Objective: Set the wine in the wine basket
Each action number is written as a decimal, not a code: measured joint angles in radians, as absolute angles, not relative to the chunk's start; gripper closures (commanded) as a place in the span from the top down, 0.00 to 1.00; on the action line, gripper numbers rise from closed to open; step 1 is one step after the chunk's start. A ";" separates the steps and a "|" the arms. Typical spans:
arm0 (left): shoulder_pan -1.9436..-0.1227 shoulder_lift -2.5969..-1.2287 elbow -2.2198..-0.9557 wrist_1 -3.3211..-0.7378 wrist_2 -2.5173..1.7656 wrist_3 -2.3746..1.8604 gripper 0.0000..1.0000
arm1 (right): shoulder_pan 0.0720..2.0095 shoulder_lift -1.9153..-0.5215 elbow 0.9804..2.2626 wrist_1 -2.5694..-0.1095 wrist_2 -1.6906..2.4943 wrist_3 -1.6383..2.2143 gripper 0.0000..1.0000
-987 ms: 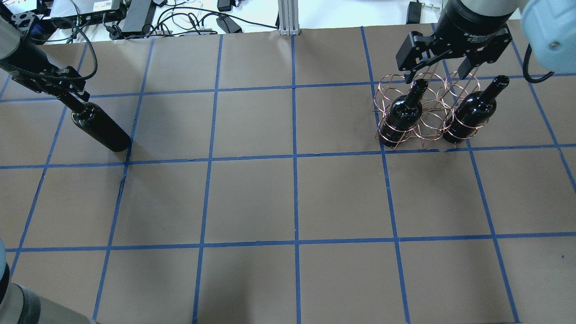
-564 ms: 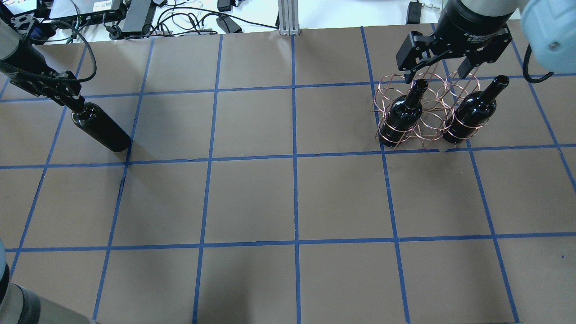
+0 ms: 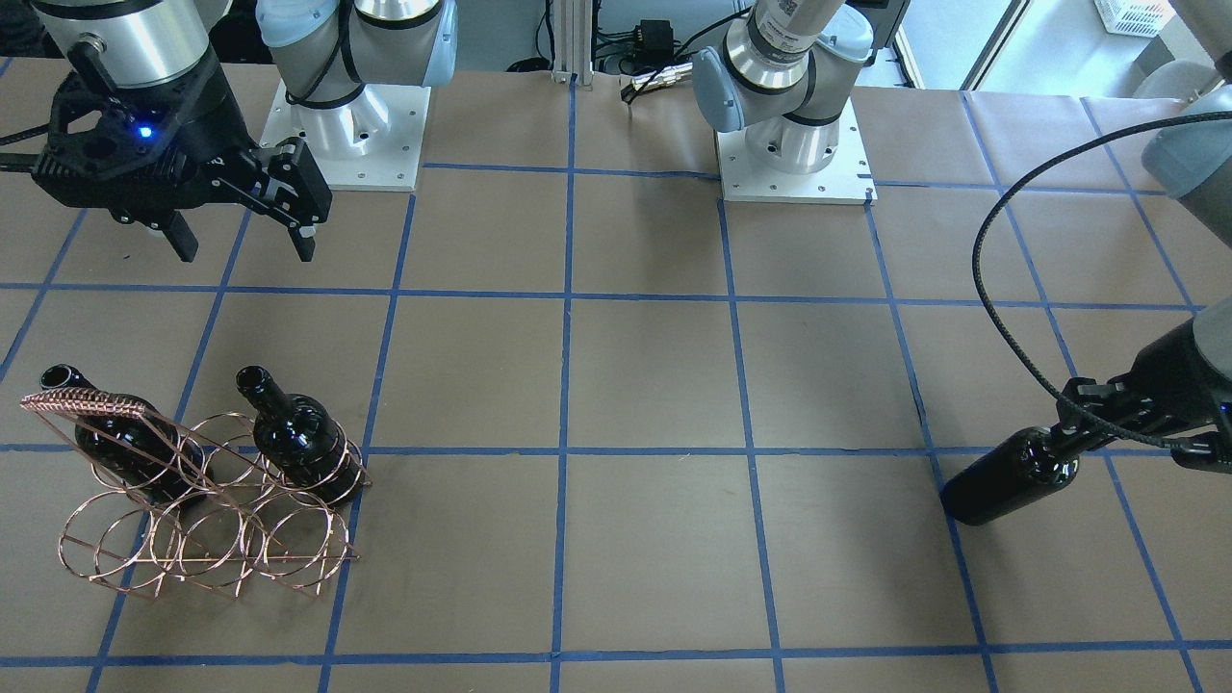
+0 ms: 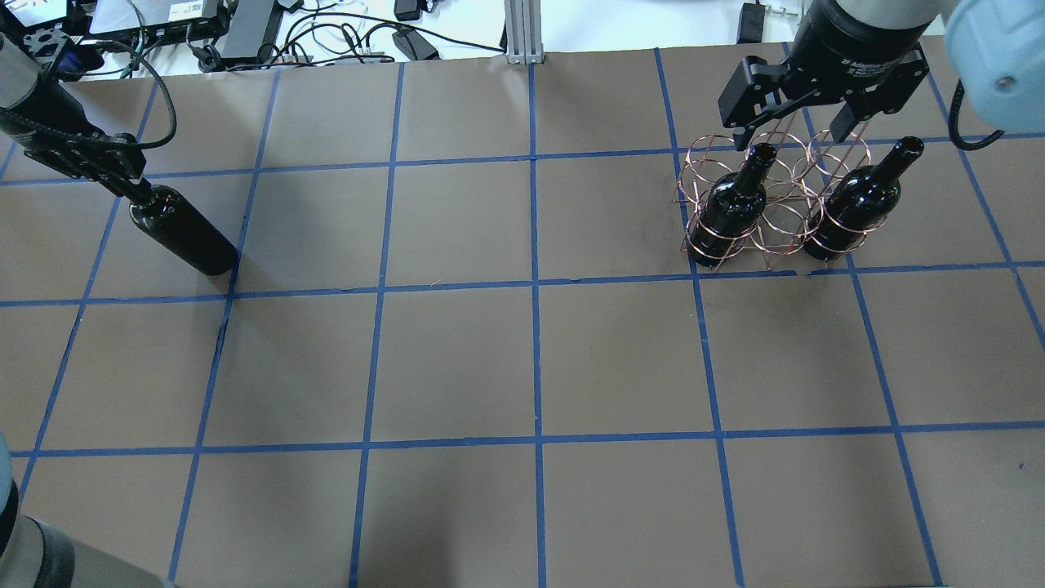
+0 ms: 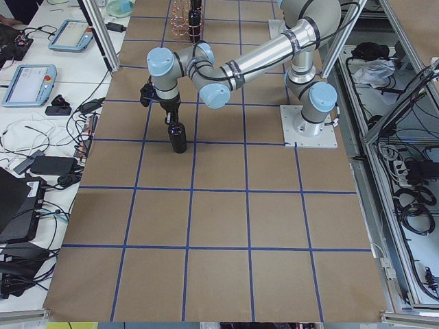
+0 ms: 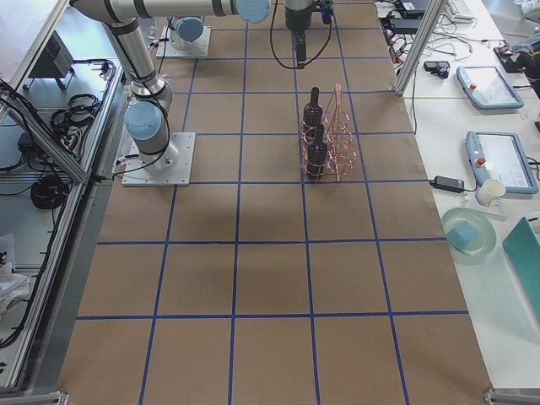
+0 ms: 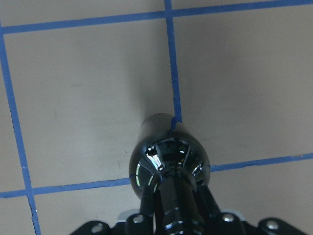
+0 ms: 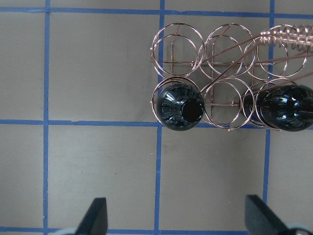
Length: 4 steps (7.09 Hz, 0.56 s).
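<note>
A near-black wine bottle [image 4: 181, 235] stands upright on the table at the left; it also shows in the front view [image 3: 1011, 478] and the left wrist view [image 7: 168, 154]. My left gripper [image 4: 122, 175] is shut on its neck, one finger [image 7: 146, 196] on each side. The copper wire wine basket [image 4: 767, 204] stands at the far right, also in the front view [image 3: 202, 525] and the right wrist view [image 8: 220, 63]. It holds two bottles [image 4: 731, 208] [image 4: 857, 200] in its outer rings. My right gripper [image 4: 792, 139] hangs open and empty above the basket.
The table is brown paper with a blue tape grid [image 4: 535, 286]. Cables and power bricks [image 4: 326, 33] lie beyond the far edge. The two arm bases [image 3: 794, 144] stand at the robot's side. The basket's middle ring [image 8: 225, 105] between the two bottles holds nothing.
My left gripper has barely moved at the bottle's neck. The bottle's base has stayed in place. The right gripper and basket have not moved.
</note>
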<state>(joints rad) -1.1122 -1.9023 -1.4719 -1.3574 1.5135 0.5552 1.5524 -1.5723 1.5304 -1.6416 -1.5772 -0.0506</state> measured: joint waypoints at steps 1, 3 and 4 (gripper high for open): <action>-1.115 -1.901 -1.471 -1.357 1.509 0.554 0.00 | 1.552 -1.572 1.531 -1.641 -1.578 -0.051 1.00; -1.121 -1.890 -1.468 -1.364 1.510 0.554 0.00 | 1.552 -1.572 1.531 -1.642 -1.578 -0.051 1.00; -1.133 -1.877 -1.464 -1.376 1.516 0.553 0.00 | 1.552 -1.572 1.531 -1.642 -1.578 -0.051 1.00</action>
<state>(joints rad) -1.1329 -1.8773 -1.4641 -1.3755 1.5160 0.5533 1.5524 -1.5723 1.5309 -1.6423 -1.5785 -0.0506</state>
